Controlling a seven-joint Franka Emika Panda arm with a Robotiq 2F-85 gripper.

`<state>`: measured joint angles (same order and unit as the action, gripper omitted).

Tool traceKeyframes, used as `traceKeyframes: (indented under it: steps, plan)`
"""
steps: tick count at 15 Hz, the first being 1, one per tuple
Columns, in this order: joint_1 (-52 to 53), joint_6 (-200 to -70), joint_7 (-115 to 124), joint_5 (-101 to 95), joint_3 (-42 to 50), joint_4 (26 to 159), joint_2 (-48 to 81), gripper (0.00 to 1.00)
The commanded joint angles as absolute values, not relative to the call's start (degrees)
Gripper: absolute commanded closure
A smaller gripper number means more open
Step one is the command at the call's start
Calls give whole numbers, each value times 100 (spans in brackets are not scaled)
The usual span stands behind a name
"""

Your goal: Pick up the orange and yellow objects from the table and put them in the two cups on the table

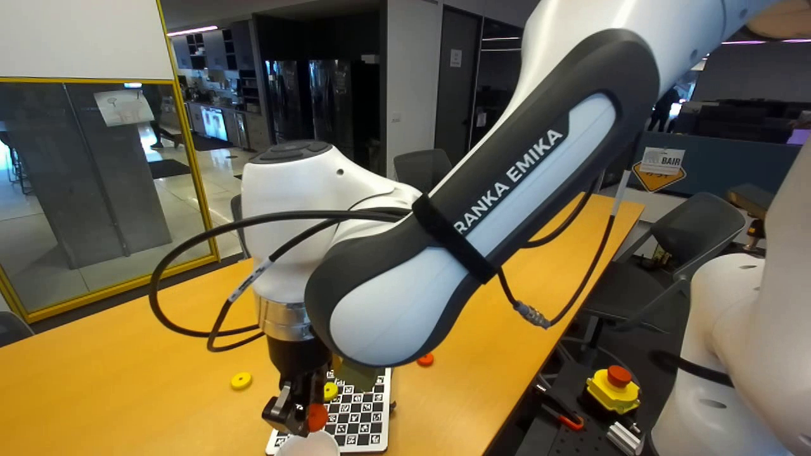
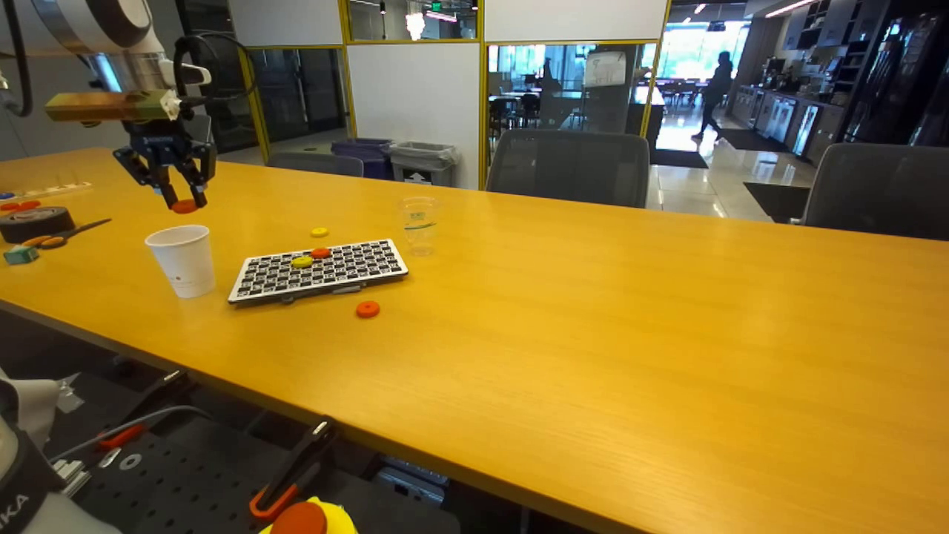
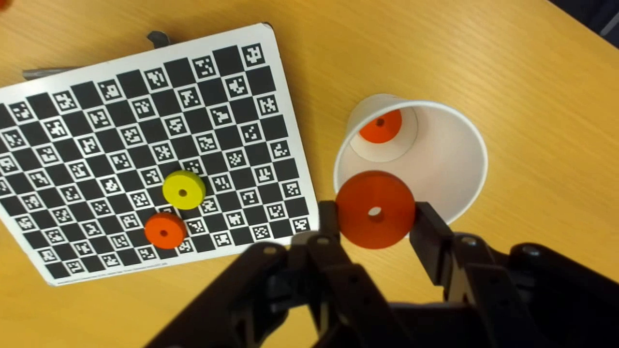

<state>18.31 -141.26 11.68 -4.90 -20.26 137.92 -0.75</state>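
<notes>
White-shelled and filling the foreground, a robot arm [image 1: 393, 310] slopes down from the upper right of an exterior view to a low, rounded joint, its wrist [image 1: 279, 183] upright just beyond and a black cable [image 1: 153, 291] looping out to one side. Below hangs the gripper [image 2: 185, 200], pointing straight down over a yellow-tan table [image 2: 630, 311]. Its two fingers [image 3: 432, 232] pinch an orange disc [image 3: 376, 193] by opposite edges, holding it just above the mouth of a white cup [image 2: 185, 263], apart from the rim. Seen from the wrist, the held piece is a thick round with a small hole through its middle, its face a deeper, more shadowed orange than the pieces below; in an exterior view it shows as a flattened oval. Looking down into the upright cup, I can make out a second orange disc [image 3: 387, 130] lying flat on the bottom, part of it hidden by the rim. Near the cup lies a black-and-white checkered mat [image 3: 121, 145] bearing a yellow disc [image 3: 184, 186] and a third orange disc [image 3: 167, 224], side by side. On the wood near the mat, a second yellow disc [image 2: 319, 232] rests off one long edge and a fourth orange disc [image 2: 368, 309] off the opposite one. A clear tumbler [image 2: 420, 230] stands upright near one corner of the mat, green printing on its side. Orange-handled scissors [image 2: 53, 242] lie beside a roll of tape [image 2: 41, 224] farther along.
</notes>
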Motion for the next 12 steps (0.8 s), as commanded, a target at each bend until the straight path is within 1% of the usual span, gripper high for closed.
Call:
traceKeyframes:
  steps: [1,12]
  plan:
    - [1924,-14108,750,-330,-2029,13477,297,77]
    - [1919,-14040,-57,88,-2031,13261,688,77]
